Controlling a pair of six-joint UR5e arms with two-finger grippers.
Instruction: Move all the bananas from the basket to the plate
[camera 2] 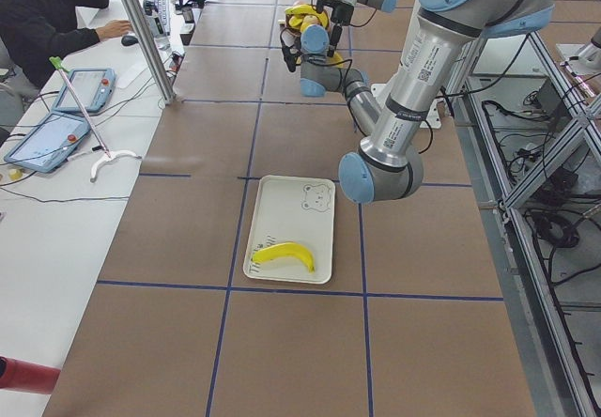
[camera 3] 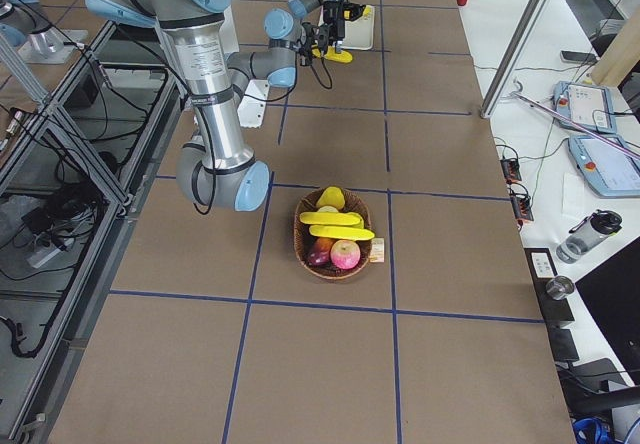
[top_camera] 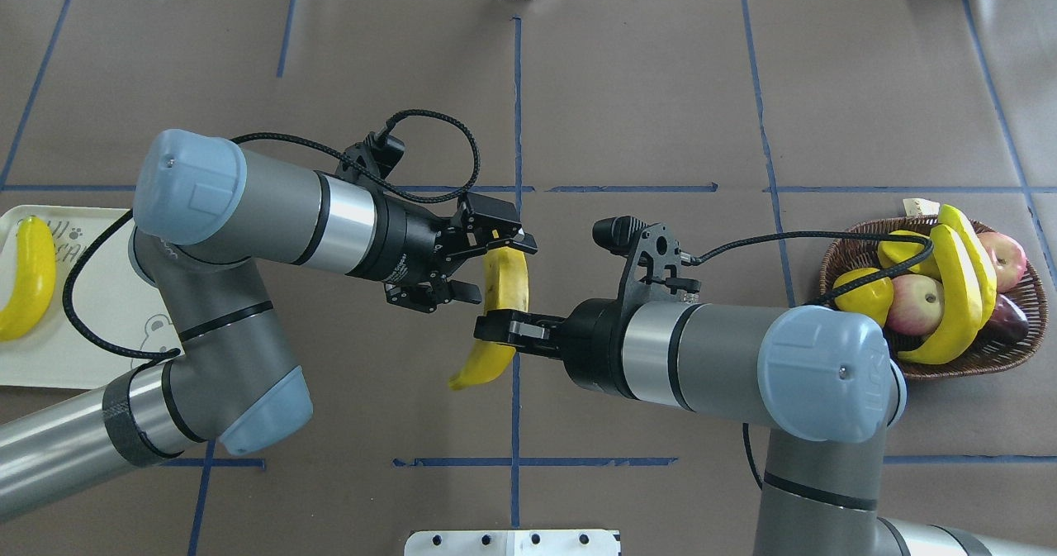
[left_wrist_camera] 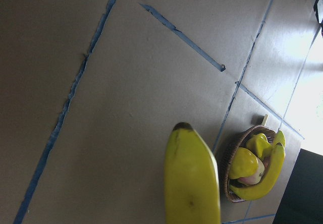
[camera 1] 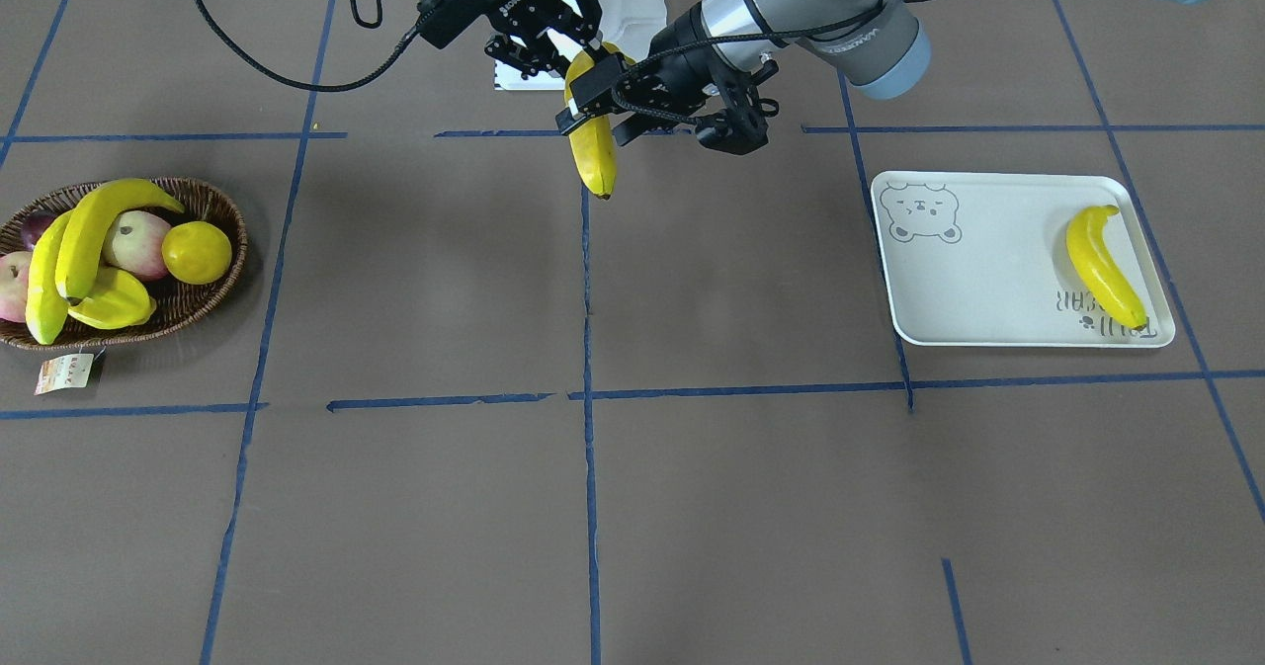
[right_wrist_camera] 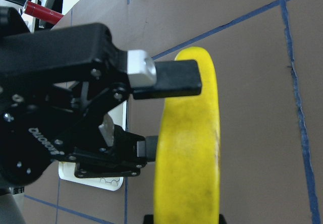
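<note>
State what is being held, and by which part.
The right gripper holds a banana roughly mid-length; the left gripper brackets one end, grip unclear.

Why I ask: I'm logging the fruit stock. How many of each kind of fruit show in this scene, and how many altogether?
bananas: 4
pink-red apples: 2
round yellow lemon-like fruit: 1
yellow starfruit: 1
dark purple fruit: 1
Total: 9
</note>
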